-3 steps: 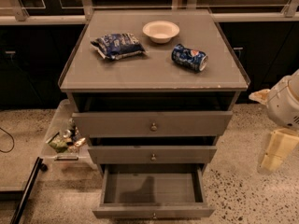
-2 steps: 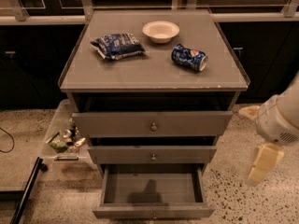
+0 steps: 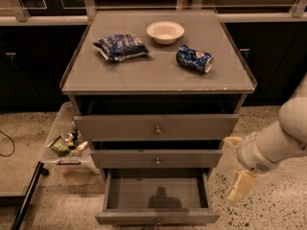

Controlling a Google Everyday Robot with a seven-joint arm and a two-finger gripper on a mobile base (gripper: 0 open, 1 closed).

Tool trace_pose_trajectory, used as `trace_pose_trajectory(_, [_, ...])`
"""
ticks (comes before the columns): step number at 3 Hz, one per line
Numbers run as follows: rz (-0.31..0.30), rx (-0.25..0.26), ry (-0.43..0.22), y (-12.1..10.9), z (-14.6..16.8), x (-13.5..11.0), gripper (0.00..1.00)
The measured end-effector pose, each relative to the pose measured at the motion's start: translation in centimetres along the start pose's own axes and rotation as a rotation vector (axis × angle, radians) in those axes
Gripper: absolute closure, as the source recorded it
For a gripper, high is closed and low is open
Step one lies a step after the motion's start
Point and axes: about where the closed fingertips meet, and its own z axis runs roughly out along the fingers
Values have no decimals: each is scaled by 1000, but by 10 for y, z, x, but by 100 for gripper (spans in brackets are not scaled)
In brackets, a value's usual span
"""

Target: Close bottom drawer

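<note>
Grey bottom drawer [image 3: 157, 195] pulled out; tool [image 3: 230, 170] spread, right beside.

Grey bottom drawer [image 3: 157, 194]; cream hand [image 3: 230, 170] just right of it; white bowl [image 3: 165, 31], blue can [image 3: 194, 59], blue-and-white bag [image 3: 120, 47].

The end effector [image 3: 230, 170] hangs with fingers spread just right of the cabinet [image 3: 158, 75], beside the pulled-out bottom drawer [image 3: 158, 218]. Bare floor [image 3: 273, 214] lies open right of the drawer front; a cluttered bin [image 3: 62, 145] crowds the cabinet's left side
</note>
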Motion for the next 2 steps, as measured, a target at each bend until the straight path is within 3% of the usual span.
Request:
trace_pose_trajectory(1, [16,-23,-59,-5,46,17,14])
trace_pose_trajectory(2, [28,-56,-97,-5,77,36,37])
